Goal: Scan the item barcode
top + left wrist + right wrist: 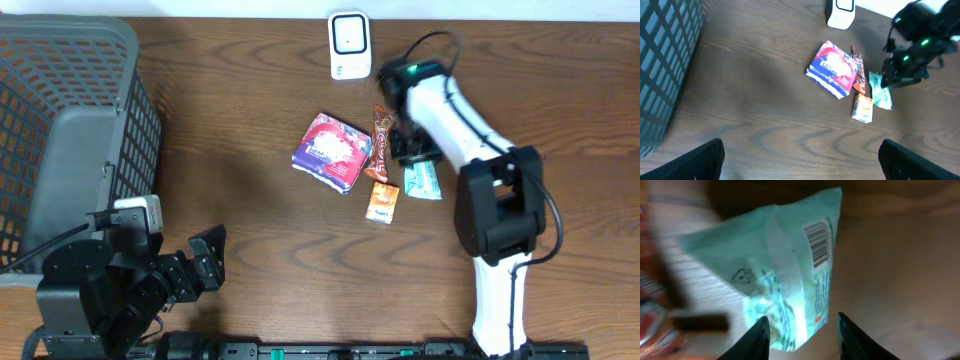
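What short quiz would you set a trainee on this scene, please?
1. How many wrapped items lie near the scanner?
2. True or false: the teal packet lies with its barcode facing up.
3. Which lies nearest the basket? A. pink packet B. teal packet C. scanner

Key
1. Four: teal packet, pink packet, bar, sachet.
2. True.
3. A.
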Robot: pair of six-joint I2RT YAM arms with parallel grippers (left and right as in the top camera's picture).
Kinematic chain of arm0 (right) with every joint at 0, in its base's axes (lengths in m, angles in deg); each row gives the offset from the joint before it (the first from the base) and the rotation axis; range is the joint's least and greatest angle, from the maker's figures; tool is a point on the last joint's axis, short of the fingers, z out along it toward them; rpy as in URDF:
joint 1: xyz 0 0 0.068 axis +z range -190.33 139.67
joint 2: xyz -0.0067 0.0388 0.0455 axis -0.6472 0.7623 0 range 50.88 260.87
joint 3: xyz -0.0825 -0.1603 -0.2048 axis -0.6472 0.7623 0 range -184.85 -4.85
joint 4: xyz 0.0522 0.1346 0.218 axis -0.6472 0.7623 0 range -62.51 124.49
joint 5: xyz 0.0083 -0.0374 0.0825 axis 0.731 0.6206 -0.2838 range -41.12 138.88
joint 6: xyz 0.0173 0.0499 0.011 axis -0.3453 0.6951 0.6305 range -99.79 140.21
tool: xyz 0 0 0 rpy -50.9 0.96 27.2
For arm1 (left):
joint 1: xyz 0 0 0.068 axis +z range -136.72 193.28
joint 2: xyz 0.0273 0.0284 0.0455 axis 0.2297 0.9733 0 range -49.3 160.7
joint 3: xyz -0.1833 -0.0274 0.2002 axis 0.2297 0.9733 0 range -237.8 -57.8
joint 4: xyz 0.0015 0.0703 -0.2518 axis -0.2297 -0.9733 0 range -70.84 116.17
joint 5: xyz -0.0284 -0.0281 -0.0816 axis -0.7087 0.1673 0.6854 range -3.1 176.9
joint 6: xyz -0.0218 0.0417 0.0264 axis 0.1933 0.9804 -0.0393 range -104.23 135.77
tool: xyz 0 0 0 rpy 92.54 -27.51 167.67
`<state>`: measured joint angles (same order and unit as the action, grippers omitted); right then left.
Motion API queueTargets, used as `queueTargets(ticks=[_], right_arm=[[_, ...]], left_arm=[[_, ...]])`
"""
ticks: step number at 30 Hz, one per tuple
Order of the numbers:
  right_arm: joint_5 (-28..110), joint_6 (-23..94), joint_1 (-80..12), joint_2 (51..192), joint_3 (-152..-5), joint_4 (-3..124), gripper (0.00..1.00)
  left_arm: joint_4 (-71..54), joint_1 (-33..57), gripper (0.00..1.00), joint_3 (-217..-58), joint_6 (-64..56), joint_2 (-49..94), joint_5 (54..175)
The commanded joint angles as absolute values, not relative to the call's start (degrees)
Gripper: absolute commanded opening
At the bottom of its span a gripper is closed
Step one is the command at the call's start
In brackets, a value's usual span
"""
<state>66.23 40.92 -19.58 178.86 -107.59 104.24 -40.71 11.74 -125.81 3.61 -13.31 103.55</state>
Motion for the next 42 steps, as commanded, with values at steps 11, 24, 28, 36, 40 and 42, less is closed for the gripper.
queueTargets(ticks=[11,24,28,36,40,42], right_arm=[[85.42,49.27,-10.22,177.90,-98.93,98.14,0.41],[86.03,51.00,-10.00,177.90,-93.38,88.89,0.42],[86.07,50.78,-10.07,177.90,-92.62,87.82,0.41],[86.16,50.80,-10.66,177.87,-92.88,89.05,0.35],[89.48,50.80,-11.03,177.85,-96.53,95.06,0.41],[89.44,50.80,-11.03,177.85,-99.63,98.97,0.41]], left_arm=[[-40.71,11.98,0.98,-126.66,3.69,-13.25,104.40],[-40.71,11.98,0.98,-126.66,3.69,-13.25,104.40],[-40.71,11.98,0.98,-126.66,3.69,-13.25,104.40],[-40.71,11.98,0.98,-126.66,3.69,-13.25,104.40],[-40.68,11.98,0.98,-126.66,3.69,-13.25,104.40],[-40.71,11.98,0.98,-126.66,3.69,-13.25,104.40]])
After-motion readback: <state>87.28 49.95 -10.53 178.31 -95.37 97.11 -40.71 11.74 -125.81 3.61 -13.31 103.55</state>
